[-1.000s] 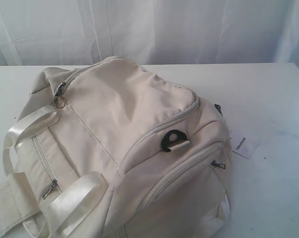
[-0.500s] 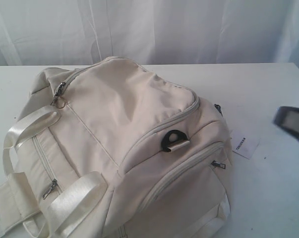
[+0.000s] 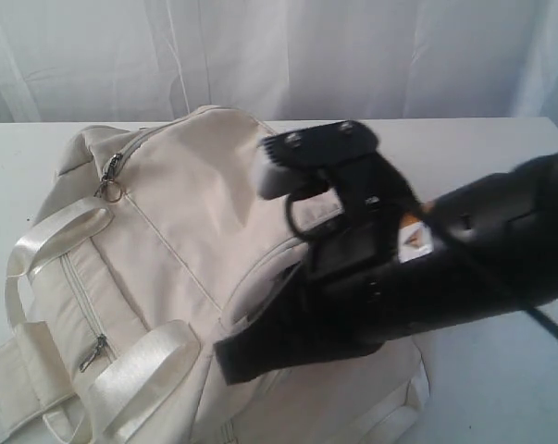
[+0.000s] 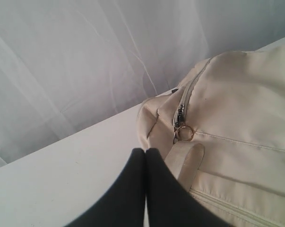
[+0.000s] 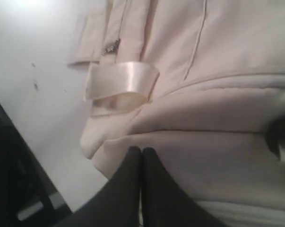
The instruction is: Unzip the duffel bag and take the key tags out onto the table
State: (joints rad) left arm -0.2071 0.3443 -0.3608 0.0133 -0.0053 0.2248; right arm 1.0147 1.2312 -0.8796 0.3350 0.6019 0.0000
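Observation:
The cream-white duffel bag lies zipped shut on the white table. Its top zipper pull with a metal ring is at the bag's far left end. My right arm reaches across the bag's right half, and the right gripper is shut and empty low over the bag's front side. In the right wrist view the shut right gripper hangs just above the bag fabric. The left gripper is shut and empty, a short way from the ringed zipper pull. The key tags are hidden.
Two satin straps loop off the bag's left side, with a side-pocket zipper pull between them. A white curtain hangs behind the table. The right wrist view shows the table's edge with a dark frame beyond it.
The right arm has swung in from the right edge and now covers the bag's right half, hiding the black D-ring and the paper label. The bag has not moved.

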